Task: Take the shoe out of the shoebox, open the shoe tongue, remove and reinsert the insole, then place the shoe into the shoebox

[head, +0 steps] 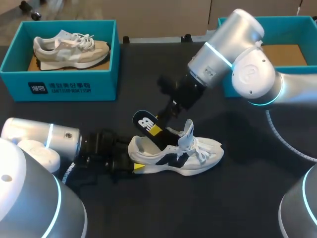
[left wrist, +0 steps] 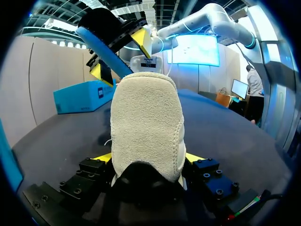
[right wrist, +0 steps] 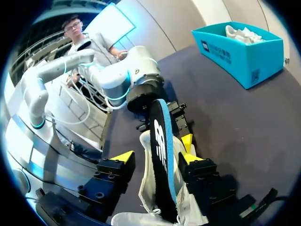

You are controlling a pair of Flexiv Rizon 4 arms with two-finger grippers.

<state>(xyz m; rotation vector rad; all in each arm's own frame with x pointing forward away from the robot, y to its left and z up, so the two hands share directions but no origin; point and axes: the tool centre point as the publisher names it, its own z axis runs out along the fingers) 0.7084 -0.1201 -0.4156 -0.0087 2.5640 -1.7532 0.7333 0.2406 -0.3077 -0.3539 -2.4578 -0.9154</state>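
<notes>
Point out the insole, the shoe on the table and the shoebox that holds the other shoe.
insole [head: 142, 121], head view, on its raised end with the logo.
shoe [head: 212, 150], head view, on its white toe.
shoebox [head: 59, 88], head view, on its front wall.

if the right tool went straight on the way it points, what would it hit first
The right tool likely meets the white shoe just ahead, by the insole; depth unclear.

A white shoe [head: 198, 157] with navy side panels, lower centre, on a black table [head: 237, 198]; its insole [head: 144, 123] is black (white logo on top, blue beneath). Upper left, a teal shoebox [head: 99, 82] with a beige-and-white trainer [head: 69, 49].
</notes>
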